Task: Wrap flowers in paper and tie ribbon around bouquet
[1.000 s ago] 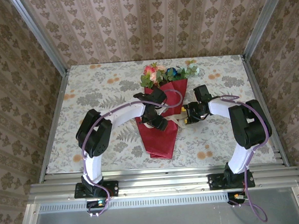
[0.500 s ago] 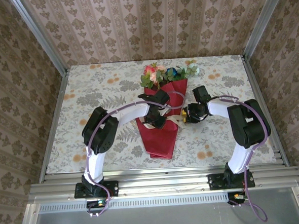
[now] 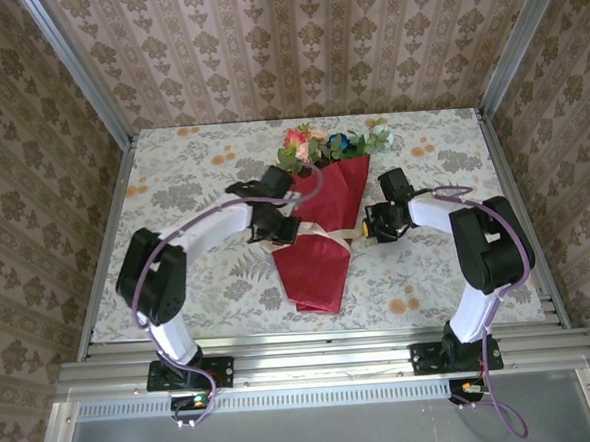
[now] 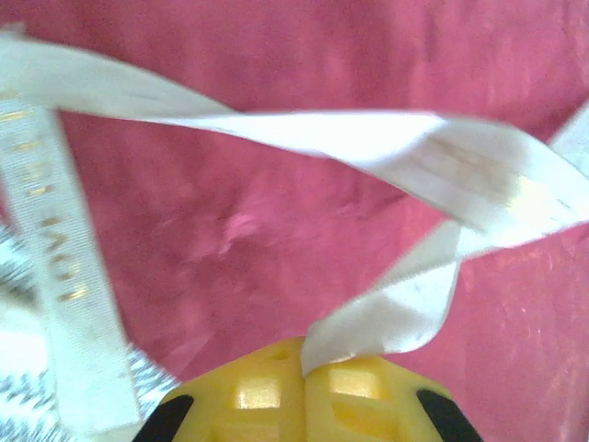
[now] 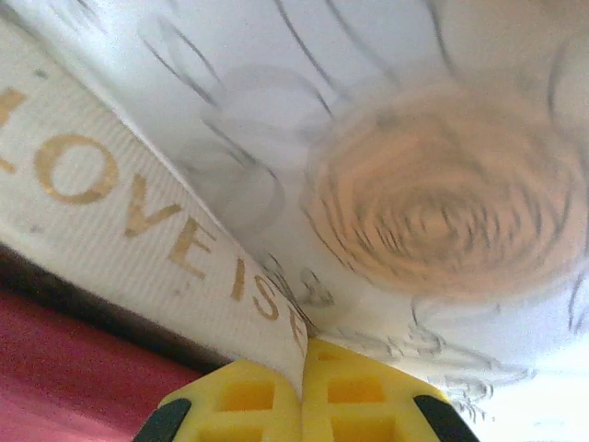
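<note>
Lying lengthwise in the middle of the flowered tablecloth [image 3: 193,187], the bouquet [image 3: 333,184] shows in the top view with its flowers [image 3: 320,144] toward the far wall and the narrow end of the cone toward the arms. The red paper [image 3: 313,270] is wrapped around the stems. A cream ribbon [image 3: 326,237] crosses the cone about halfway down. The left gripper [image 3: 288,230] sits at the cone's left edge, at one end of that strip. The right gripper [image 3: 364,232] sits just off the right edge, at the other end. From this height I cannot tell how either set of jaws stands.

Through the left wrist camera, the two yellow fingertips [image 4: 258,391] are pressed together at the bottom of the frame, pinching an end of the ribbon between them. From there the strip rises, folds over and runs across the crimson paper. Another length with gold lettering hangs down the left side, over a sliver of tablecloth.

Through the right wrist camera, the fingertips [image 5: 248,396] are likewise closed, clamping the ribbon where gold letters read "LOVE IS". The strip stretches away to the upper left. Red paper lies below it, at the lower left. Tablecloth with an orange rose print spreads above and to the right.
</note>
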